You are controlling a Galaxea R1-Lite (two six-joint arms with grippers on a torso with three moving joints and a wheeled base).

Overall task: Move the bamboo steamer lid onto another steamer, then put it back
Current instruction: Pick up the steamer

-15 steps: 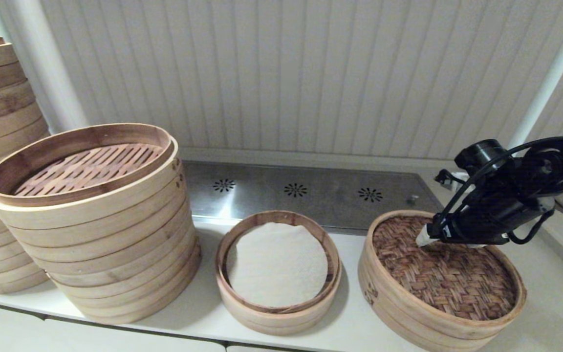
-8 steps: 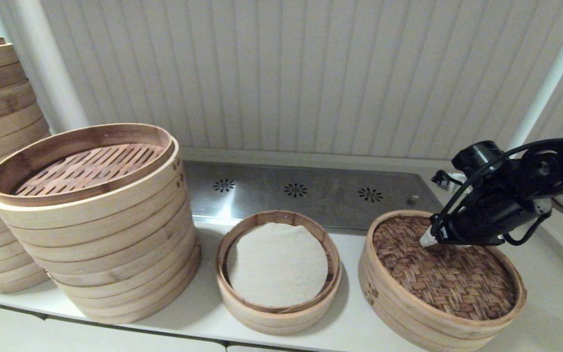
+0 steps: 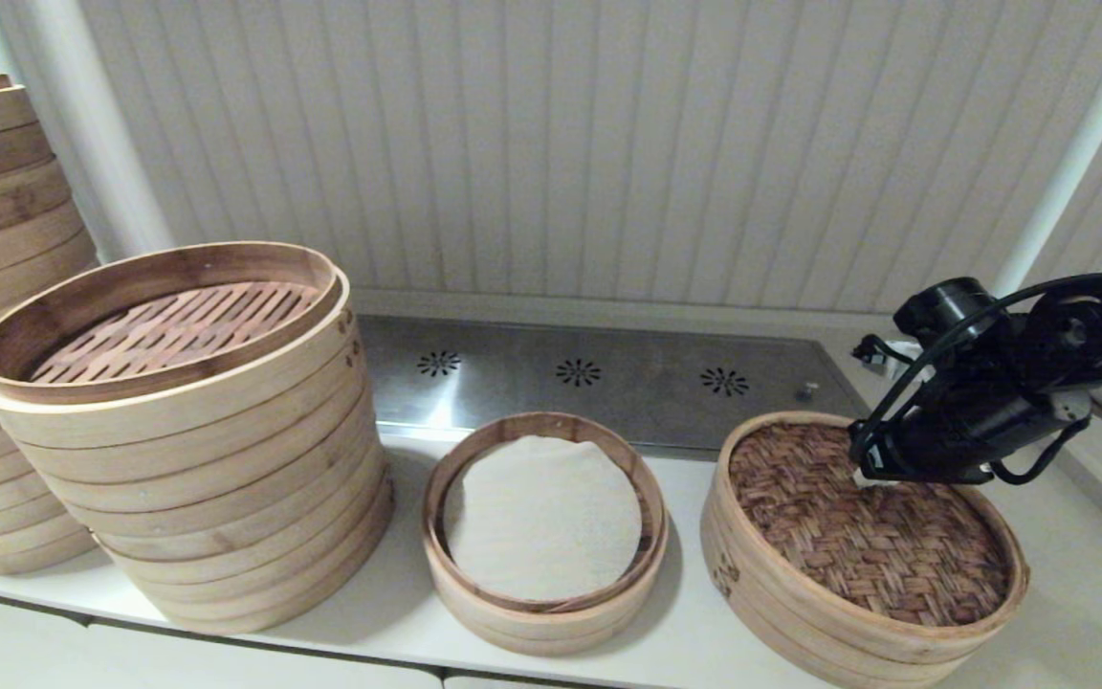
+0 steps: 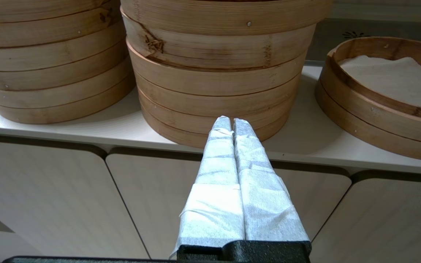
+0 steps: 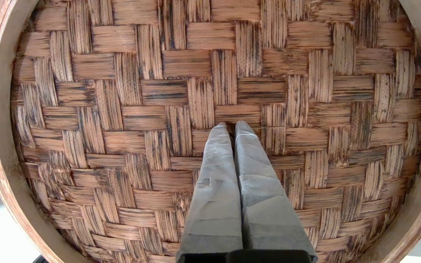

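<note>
Right tool [image 5: 231,126] angled downward, fingers pressed together (left tool [image 4: 231,121] likewise, parked low).

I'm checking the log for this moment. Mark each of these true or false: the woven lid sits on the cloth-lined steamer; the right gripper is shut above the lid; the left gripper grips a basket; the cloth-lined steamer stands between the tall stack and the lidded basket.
1. The bamboo steamer lid sits on the cloth-lined steamer. False: it rests on the wider basket to the right.
2. The right gripper is shut above the lid. True.
3. The left gripper grips a basket. False: it is shut on nothing, low before the counter.
4. The cloth-lined steamer stands between the tall stack and the lidded basket. True.
</note>
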